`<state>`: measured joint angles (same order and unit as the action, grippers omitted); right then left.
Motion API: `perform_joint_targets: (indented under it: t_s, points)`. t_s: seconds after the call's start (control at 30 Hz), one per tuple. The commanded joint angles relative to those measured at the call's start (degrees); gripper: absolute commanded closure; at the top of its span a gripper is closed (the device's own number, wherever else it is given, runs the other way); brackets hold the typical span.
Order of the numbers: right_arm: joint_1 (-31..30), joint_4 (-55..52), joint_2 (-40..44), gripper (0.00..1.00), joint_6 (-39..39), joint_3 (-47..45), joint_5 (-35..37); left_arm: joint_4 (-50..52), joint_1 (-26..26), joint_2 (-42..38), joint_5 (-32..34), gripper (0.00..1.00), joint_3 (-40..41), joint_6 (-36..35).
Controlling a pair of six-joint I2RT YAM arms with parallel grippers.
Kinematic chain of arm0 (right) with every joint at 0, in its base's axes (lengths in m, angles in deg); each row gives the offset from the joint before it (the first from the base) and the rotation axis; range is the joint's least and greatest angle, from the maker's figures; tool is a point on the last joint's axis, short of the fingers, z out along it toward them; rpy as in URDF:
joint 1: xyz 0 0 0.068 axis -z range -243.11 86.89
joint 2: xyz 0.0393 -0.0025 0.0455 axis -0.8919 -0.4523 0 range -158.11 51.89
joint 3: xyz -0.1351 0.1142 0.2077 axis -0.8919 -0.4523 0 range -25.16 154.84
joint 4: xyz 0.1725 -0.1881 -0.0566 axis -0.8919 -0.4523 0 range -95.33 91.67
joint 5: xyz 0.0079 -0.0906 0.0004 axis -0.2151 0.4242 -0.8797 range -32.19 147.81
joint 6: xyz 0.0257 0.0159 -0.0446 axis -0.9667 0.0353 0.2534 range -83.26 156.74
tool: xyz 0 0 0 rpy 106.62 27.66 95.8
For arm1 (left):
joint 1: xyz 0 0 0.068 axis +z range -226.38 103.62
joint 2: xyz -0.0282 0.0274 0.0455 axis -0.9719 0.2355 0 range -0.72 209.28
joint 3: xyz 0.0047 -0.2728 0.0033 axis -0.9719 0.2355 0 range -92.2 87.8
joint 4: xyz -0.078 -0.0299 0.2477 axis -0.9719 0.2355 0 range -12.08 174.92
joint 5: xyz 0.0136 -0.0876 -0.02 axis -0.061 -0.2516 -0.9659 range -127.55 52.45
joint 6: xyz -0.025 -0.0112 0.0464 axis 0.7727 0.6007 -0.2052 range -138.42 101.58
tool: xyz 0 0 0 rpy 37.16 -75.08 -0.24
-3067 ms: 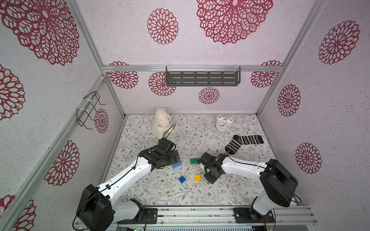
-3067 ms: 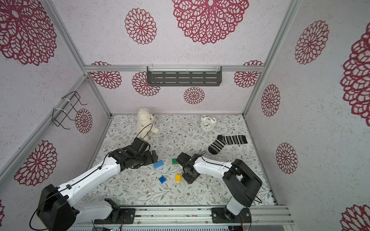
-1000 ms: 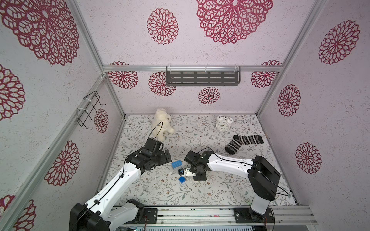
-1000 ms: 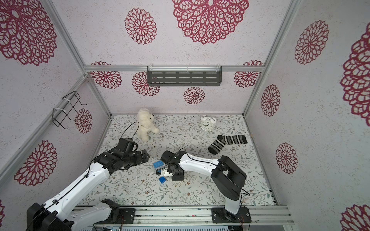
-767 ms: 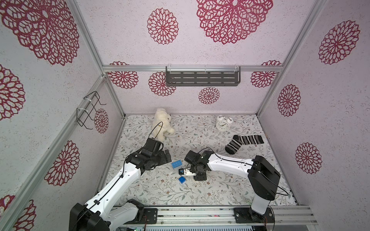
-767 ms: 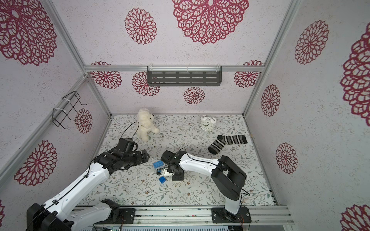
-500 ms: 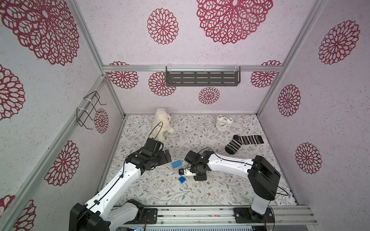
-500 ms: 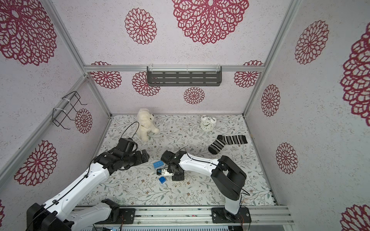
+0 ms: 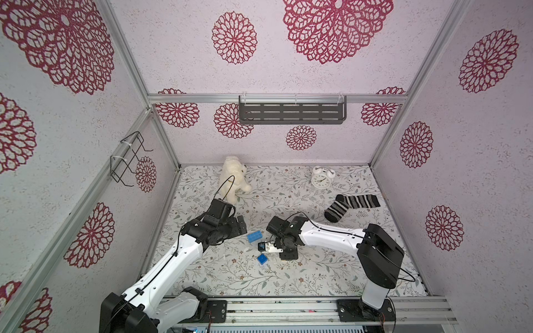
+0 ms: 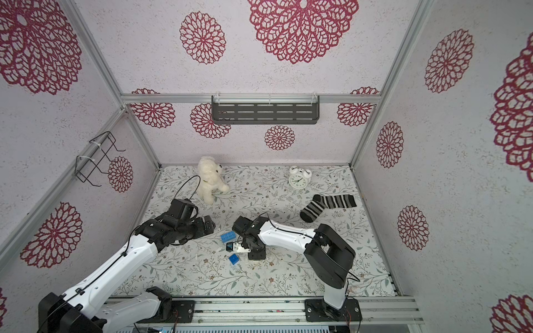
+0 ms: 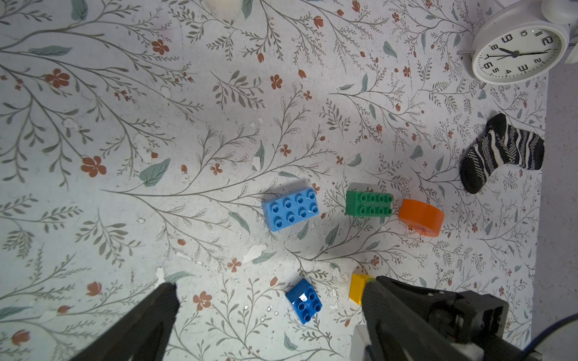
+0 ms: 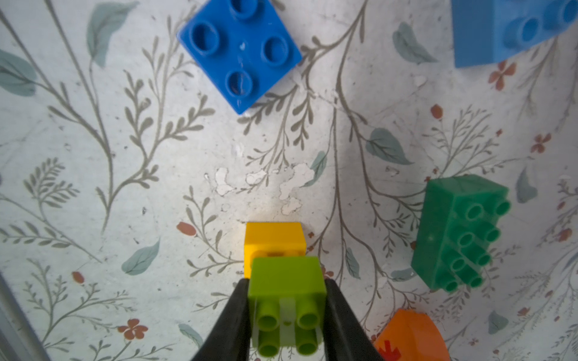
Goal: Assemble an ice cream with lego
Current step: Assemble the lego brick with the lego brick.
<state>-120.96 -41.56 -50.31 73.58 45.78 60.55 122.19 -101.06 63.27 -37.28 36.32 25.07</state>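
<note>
Glossy plastic dark-blue brick (image 12: 239, 51); tabletop (image 12: 156, 187) matt — flaking; sock (image 11: 500, 150) knitted cloth.

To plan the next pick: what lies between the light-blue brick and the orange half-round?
The dark-green brick lies between the light-blue brick and the orange half-round, nearer the orange one. The left wrist view shows this.

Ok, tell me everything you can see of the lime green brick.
The lime green brick is a small square piece of glossy plastic with four round studs on one face. The right gripper is shut on its two sides. Its far end meets the yellow brick; whether they are locked together is unclear.
</note>
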Motion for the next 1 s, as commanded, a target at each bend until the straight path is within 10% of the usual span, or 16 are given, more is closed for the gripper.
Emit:
perform_joint_targets:
  t_s: [0.0, 0.97]
  points:
    - [0.45, -0.20, 0.47, 0.65, -0.61, 0.17, -1.15, -0.45, 0.53, -0.27, 0.09, 0.03, 0.24, -0.70]
    - [0.54, 1.62, 0.51, 0.65, -0.65, -1.17, -0.02, -0.76, 0.54, 1.32, -0.41, 0.03, -0.89, -1.01]
